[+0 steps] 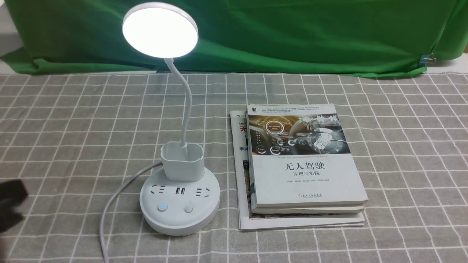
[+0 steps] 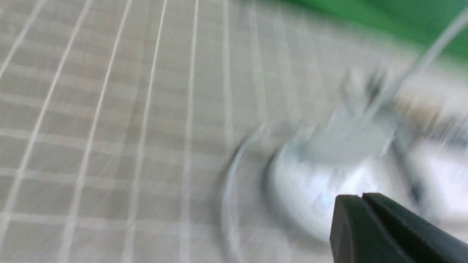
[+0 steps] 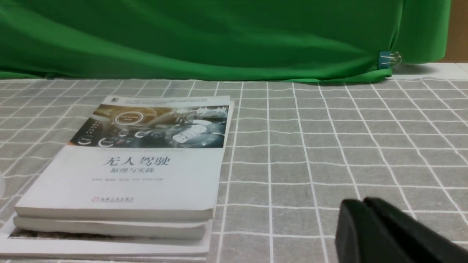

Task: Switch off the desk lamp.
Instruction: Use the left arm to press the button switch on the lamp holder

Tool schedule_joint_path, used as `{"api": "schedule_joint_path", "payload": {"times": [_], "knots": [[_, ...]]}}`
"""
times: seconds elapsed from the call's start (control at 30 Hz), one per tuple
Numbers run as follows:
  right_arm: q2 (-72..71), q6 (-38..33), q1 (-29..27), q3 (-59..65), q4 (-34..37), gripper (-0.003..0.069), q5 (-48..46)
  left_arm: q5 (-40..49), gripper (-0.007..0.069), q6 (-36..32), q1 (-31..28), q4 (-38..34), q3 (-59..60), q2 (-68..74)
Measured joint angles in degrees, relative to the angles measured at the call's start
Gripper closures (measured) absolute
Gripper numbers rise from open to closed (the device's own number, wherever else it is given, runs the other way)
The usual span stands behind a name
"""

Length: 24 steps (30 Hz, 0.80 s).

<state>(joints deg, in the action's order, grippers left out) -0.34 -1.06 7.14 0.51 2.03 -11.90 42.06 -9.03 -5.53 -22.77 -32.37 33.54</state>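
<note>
The white desk lamp point(image 1: 180, 197) stands left of centre; its round disc head point(image 1: 160, 30) glows. Its round base carries sockets and two buttons: the left one point(image 1: 162, 208) has a blue ring, the right one point(image 1: 188, 209) is plain. My left gripper point(image 1: 11, 208) shows as a dark blur at the left edge, well left of the base. In the blurred left wrist view the gripper point(image 2: 362, 197) is shut and empty, with the lamp base point(image 2: 321, 190) ahead of it. My right gripper point(image 3: 363, 201) is shut and empty above the cloth, right of the books; it does not show in the front view.
A stack of books point(image 1: 303, 168) lies right of the lamp and shows in the right wrist view point(image 3: 124, 171). The lamp's white cord point(image 1: 108, 212) runs off the base toward the front. A grey checked cloth point(image 1: 402, 146) covers the table; a green backdrop point(image 1: 292, 33) hangs behind.
</note>
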Motion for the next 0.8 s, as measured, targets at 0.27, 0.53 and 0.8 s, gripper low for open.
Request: {"api": "schedule_joint_path", "payload": {"times": [0.27, 0.53, 0.8], "knots": [[0.00, 0.00, 0.00, 0.00, 0.00, 0.0622, 0.00, 1.56, 0.0624, -1.14, 15.22, 7.11, -7.26, 21.49], [0.00, 0.00, 0.00, 0.00, 0.00, 0.0622, 0.00, -2.85, 0.0624, 11.77, 31.93, 16.78, -13.81, 39.33], [0.00, 0.00, 0.00, 0.00, 0.00, 0.0622, 0.00, -3.35, 0.0624, 17.66, 39.06, 18.92, -22.46, 52.61]]}}
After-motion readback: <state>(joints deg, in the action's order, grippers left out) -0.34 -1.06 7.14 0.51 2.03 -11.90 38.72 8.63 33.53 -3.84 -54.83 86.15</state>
